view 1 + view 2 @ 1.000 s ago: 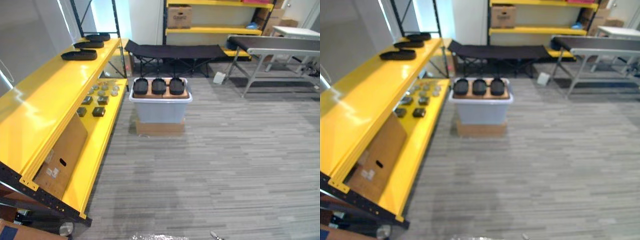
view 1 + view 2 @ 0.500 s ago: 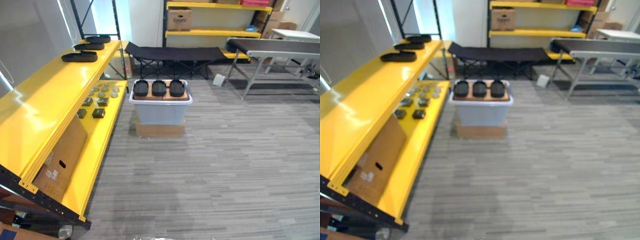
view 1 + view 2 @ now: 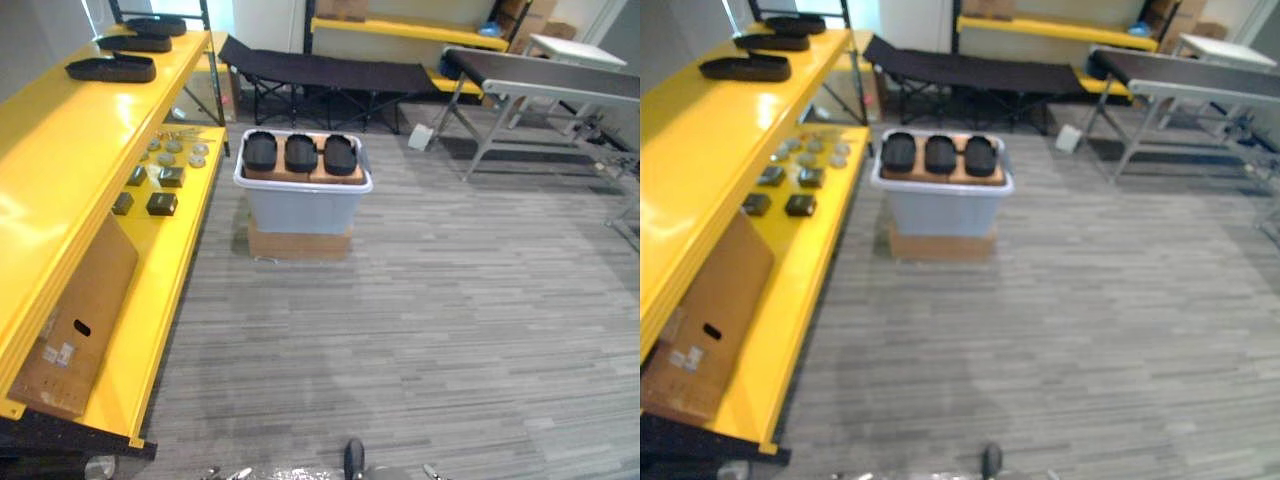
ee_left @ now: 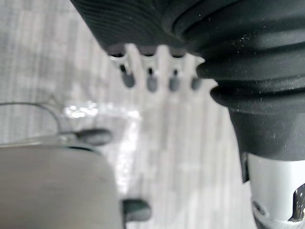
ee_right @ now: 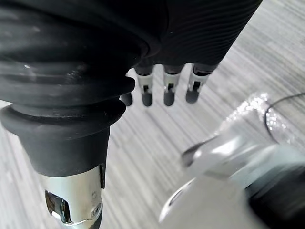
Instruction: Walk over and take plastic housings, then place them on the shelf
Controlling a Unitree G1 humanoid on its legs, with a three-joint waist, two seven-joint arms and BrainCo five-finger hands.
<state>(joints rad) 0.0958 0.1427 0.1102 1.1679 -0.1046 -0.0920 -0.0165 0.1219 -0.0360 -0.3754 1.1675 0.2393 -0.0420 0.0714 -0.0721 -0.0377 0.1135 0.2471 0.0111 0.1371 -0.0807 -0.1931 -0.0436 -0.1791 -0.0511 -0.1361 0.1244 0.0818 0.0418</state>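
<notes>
grey floor (image 3: pixel 420 330) lies open ahead of me, my left hand (image 4: pixel 138 24) and right hand (image 5: pixel 190 28) hanging straight-fingered and empty. three plastic housings (image 3: pixel 300 153) wait on the bin (image 3: pixel 300 208) further on, untaken, so i judge the walk unfinished. the shelf (image 3: pixel 60 170) edges my left side, three more lying far along its top.

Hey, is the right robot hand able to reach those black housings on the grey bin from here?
Probably not yet. The housings sit on the grey bin across open floor, while the right robot hand hangs low, fingers relaxed. Nothing blocks the way; walking closer should help.
</notes>
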